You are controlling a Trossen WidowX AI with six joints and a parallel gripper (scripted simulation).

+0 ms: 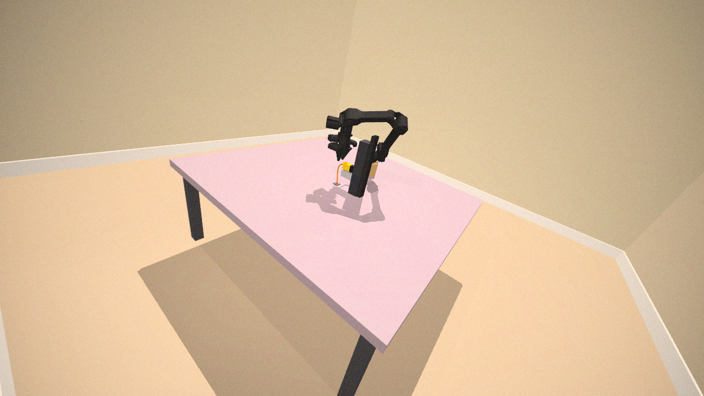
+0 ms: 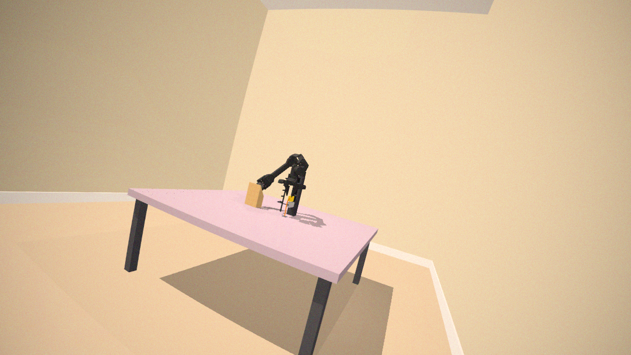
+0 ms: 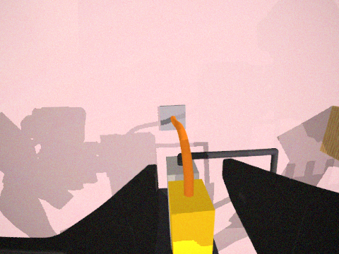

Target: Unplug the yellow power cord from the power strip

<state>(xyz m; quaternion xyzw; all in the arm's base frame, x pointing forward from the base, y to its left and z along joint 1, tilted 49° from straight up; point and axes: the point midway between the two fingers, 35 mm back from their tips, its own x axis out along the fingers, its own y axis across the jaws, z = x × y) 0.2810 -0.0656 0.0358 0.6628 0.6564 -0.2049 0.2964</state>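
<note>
The gripper (image 3: 189, 221) hangs above the yellow plug (image 3: 191, 223), fingers partly spread, pinching nothing. The plug sits in the upright black power strip (image 1: 361, 167) on the pink table (image 1: 275, 216), its orange cord (image 3: 185, 152) running down to a small grey anchor (image 3: 171, 118)

The arm (image 1: 374, 117) is matte black all over, built of slim, boxy links joined by rounded, thicker joint housings. A short cylindrical stub juts from the wrist end. The end effector (image 1: 339, 153) is equally dark, its two fingers broad at the root, tapering to blunt wedge-shaped tips with flat, unmarked faces. Too small to tell cables or screws.
</note>
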